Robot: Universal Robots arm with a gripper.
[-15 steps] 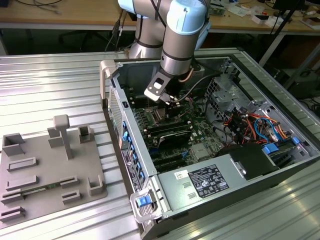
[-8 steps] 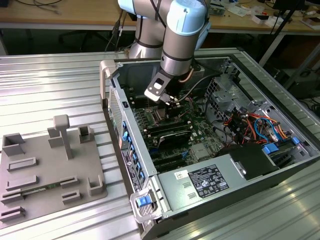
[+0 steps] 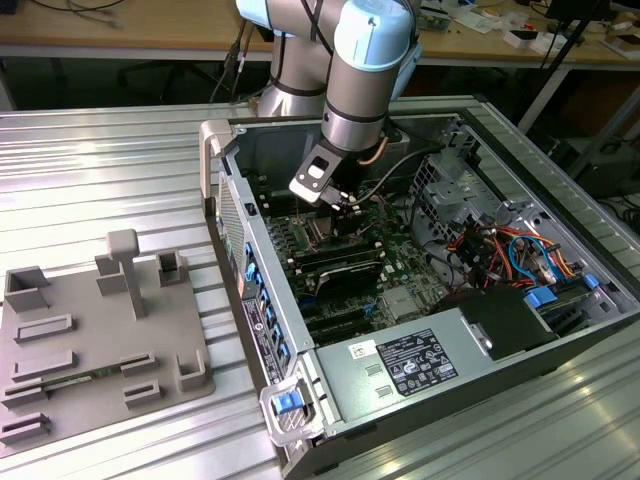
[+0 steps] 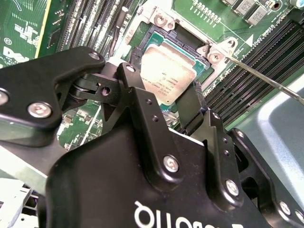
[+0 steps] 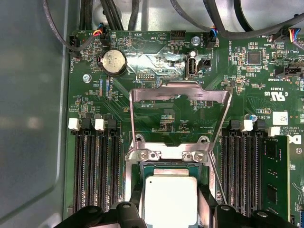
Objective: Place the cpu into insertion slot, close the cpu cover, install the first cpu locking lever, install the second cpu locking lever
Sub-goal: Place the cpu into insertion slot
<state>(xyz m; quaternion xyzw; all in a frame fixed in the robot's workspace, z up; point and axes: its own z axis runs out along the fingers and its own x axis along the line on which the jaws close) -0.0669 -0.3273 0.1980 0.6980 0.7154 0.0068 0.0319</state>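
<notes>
A ribbed metal table [image 3: 100, 170] carries an open computer case [image 3: 255, 270] lying on its side. Beside it, toward the exterior view's left, sits a grey plastic fixture plate [image 3: 90, 340] with upright blocks. The robot arm [image 3: 365, 60] reaches down into the case from the far side. A grey power supply box [image 3: 410, 365] fills the near end of the case.

The green motherboard [image 5: 156, 71] lines the case floor, with long black memory slots [image 5: 95, 166] running on both sides of the socket area. The cpu cover [image 5: 156, 92] is swung open, its silver frame standing up from the hinge edge and away from the socket. A thin metal lever rod [image 4: 266, 78] sticks out, unlatched, from a corner of the socket.

The gripper [image 4: 164, 78] hangs directly over the insertion slot [image 5: 164, 167]. Its two black fingers [image 4: 192, 102] are pressed in on opposite edges of the cpu [image 4: 166, 73], pinching it. In both wrist views the chip lies silver top up, square with the socket and within its rim. Whether it is fully seated or just above the contacts cannot be told.

A round coin battery [image 5: 114, 61] sits on the board beyond the raised cover.
</notes>
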